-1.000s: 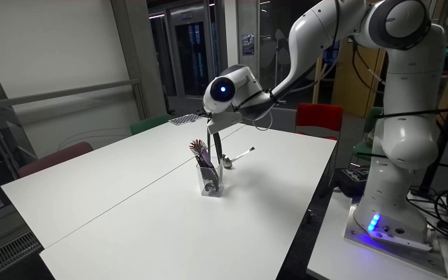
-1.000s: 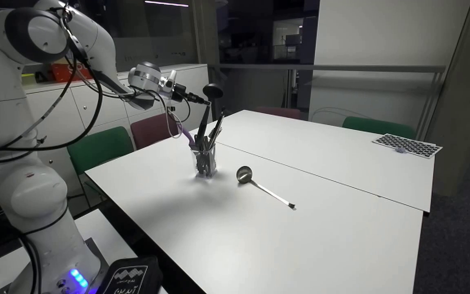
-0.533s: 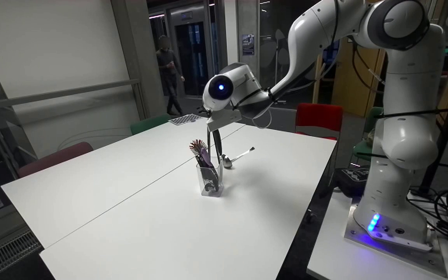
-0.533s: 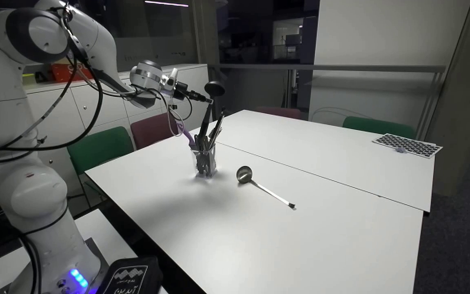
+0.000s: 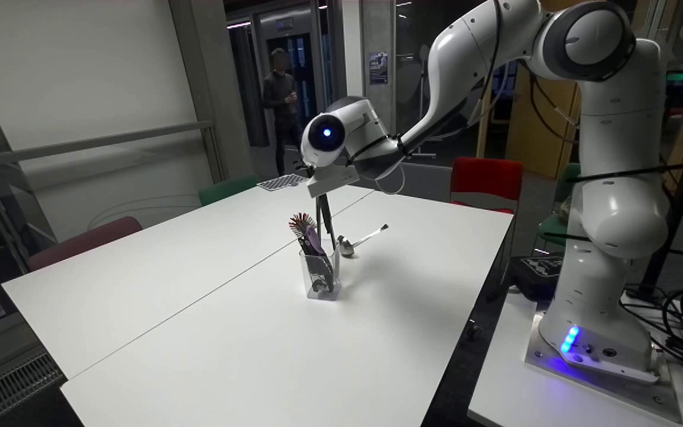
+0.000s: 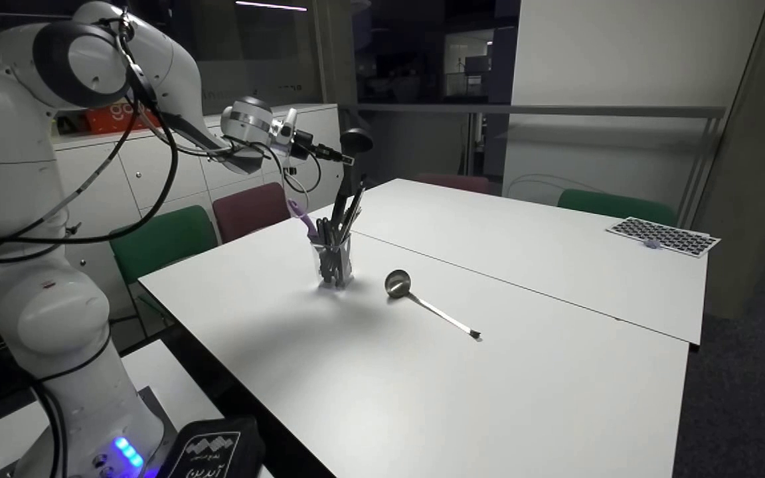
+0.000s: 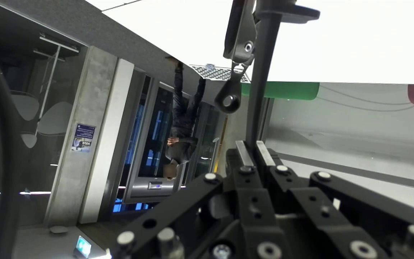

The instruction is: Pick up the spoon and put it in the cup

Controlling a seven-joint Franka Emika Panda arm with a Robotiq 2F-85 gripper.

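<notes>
1. White surface point(image 6: 522, 398), biggest thing by a mile, covers much of the lower half in both exterior views.
2. Robot arm point(image 5: 620, 142) stands at the right of the frame in an exterior view.
3. The tool point(image 7: 253, 148) is low in the wrist view, clamped on a dark rod point(image 7: 260, 79).
4. Clear cup point(image 5: 308, 276) stands upright mid-frame, with a brush point(image 5: 302, 224) poking out the top.
5. And the metal ladle? Just lying on the surface mid-frame, apart from the cup, bowl end nearest it.
</notes>
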